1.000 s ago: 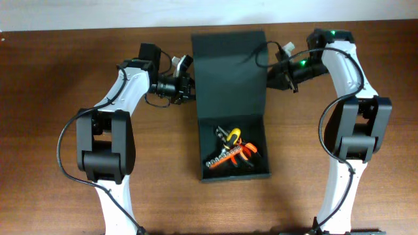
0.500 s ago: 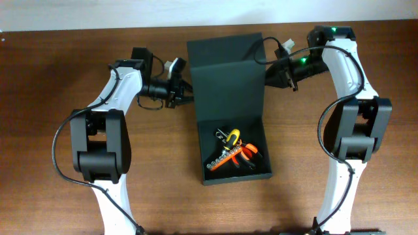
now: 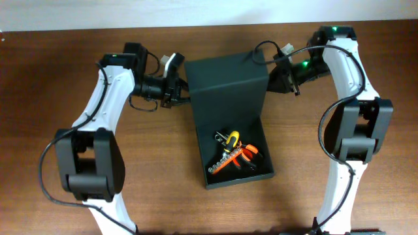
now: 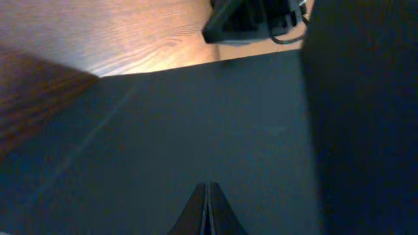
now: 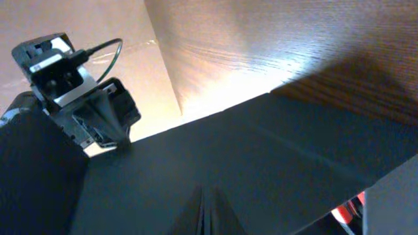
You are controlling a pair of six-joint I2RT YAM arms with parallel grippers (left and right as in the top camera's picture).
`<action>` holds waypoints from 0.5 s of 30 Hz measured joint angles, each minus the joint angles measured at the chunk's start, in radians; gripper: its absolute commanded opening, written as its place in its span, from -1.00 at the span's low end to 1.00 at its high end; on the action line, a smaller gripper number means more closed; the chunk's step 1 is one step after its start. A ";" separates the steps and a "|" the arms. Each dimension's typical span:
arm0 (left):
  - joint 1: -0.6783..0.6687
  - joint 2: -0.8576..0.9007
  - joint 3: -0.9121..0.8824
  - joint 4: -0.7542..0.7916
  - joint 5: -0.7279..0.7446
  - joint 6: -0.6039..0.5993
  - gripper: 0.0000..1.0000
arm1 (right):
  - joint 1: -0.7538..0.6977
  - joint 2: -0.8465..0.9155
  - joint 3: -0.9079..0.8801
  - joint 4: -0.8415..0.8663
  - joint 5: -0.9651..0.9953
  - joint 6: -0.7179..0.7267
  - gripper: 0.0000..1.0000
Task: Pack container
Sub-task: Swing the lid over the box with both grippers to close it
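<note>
The dark green, matte, rectangular container (image 3: 204, 156) sits open in the middle of the brown wooden tabletop (image 3: 52, 78), its hinged flap lid (image 3: 225, 78) tilted up at the far end. The left gripper (image 3: 181, 90) has its jaws pinched together on the lid's left edge, and the right gripper (image 3: 275, 77) is clamped on the right edge. Inside, towards the near wall, lies a cluster of orange, yellow and black hand tools (image 3: 232, 155). Any lettering on them is too small to read.
</note>
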 measured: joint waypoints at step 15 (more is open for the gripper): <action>-0.103 -0.037 0.000 -0.361 0.034 0.230 -0.96 | 0.001 -0.230 0.001 0.000 0.118 0.034 -0.93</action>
